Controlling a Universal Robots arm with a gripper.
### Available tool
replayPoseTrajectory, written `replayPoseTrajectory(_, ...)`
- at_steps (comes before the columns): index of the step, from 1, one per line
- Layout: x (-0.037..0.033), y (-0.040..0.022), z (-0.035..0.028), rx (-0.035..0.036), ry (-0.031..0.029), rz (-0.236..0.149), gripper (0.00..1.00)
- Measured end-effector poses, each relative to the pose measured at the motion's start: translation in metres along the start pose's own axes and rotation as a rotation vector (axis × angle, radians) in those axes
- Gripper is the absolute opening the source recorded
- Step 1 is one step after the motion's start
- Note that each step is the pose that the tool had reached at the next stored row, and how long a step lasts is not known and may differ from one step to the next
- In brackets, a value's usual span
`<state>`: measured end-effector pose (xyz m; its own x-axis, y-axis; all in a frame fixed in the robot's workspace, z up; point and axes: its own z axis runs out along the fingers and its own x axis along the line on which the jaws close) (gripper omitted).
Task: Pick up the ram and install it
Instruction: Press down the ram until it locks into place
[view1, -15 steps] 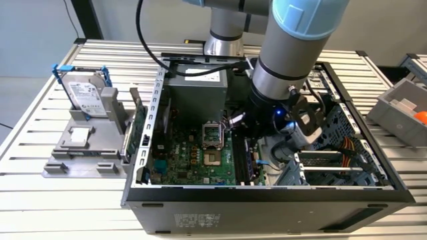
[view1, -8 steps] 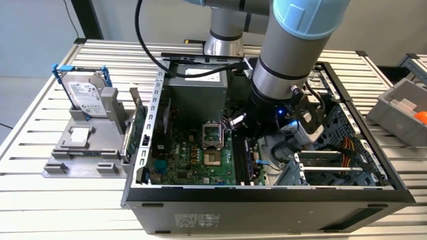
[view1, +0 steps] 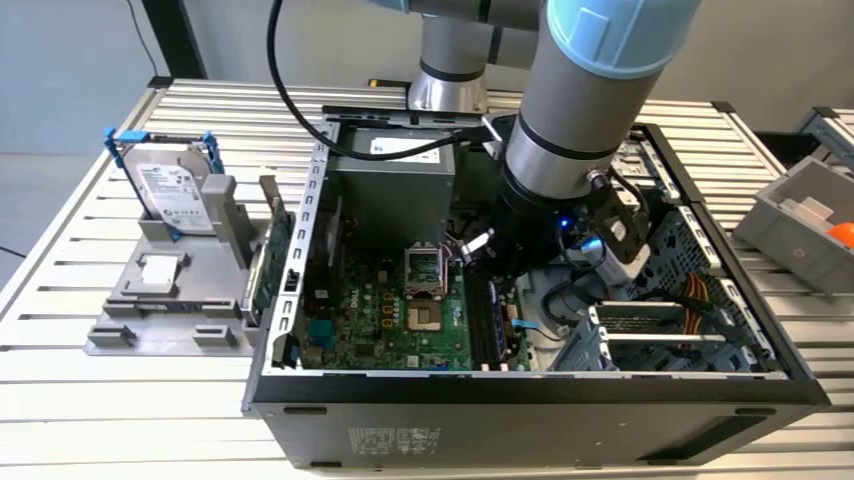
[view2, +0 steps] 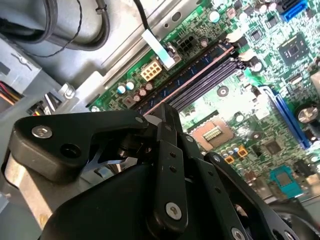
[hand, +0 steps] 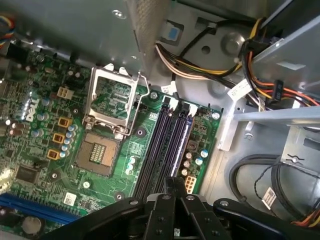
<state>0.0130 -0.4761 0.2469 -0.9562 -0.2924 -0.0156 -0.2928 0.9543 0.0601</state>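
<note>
A slatted metal counter (view1: 80, 390) is seen beneath an open computer case (view1: 534, 395). Inside it, at centre frame in the exterior view, the jaws (hand: 173, 186) are held pressed together above the memory slots (hand: 167, 145). The ram (view2: 187, 80), bluish, is seated in 1 slot beside the green motherboard (view1: 387, 320).

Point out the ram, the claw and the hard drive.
ram (hand: 184, 142): first wrist view, middle of the stick seated in its slot.
claw (hand: 174, 186): first wrist view, between its fingertips.
hard drive (view1: 174, 195): exterior view, its silver face.
</note>
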Motion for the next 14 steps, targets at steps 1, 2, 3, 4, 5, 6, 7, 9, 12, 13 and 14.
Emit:
replayPoseTrajectory(1, 0.0, 0.0, 0.0, -0.0001, 0.0007, -0.01, 0.0)
replayPoseTrajectory(2, -0.0001, 0.0, 0.0, -0.0003, 0.0011, -0.019, 0.0)
replayPoseTrajectory(3, -0.0001, 0.0, 0.0, -0.0005, 0.0017, -0.028, 0.0)
replayPoseTrajectory(4, -0.0001, 0.0, 0.0, -0.0007, 0.0023, -0.039, 0.0)
replayPoseTrajectory(5, -0.0001, 0.0, 0.0001, -0.001, 0.0031, -0.052, 0.0)
replayPoseTrajectory(6, -0.0001, 0.0, 0.0001, -0.0012, 0.0041, -0.068, 0.0)
replayPoseTrajectory(7, -0.0001, 0.0, 0.0, -0.0015, 0.0052, -0.086, 0.0)
replayPoseTrajectory(9, -0.0001, 0.0, 0.0001, -0.0021, 0.0073, -0.121, 0.0)
replayPoseTrajectory(12, -0.0001, 0.0, 0.0001, -0.0028, 0.0103, -0.172, 0.0)
replayPoseTrajectory(13, -0.0001, 0.0, 0.0, -0.003, 0.0112, -0.187, 0.0)
replayPoseTrajectory(14, -0.0001, 0.0, 0.0, -0.0032, 0.0121, -0.2, 0.0)
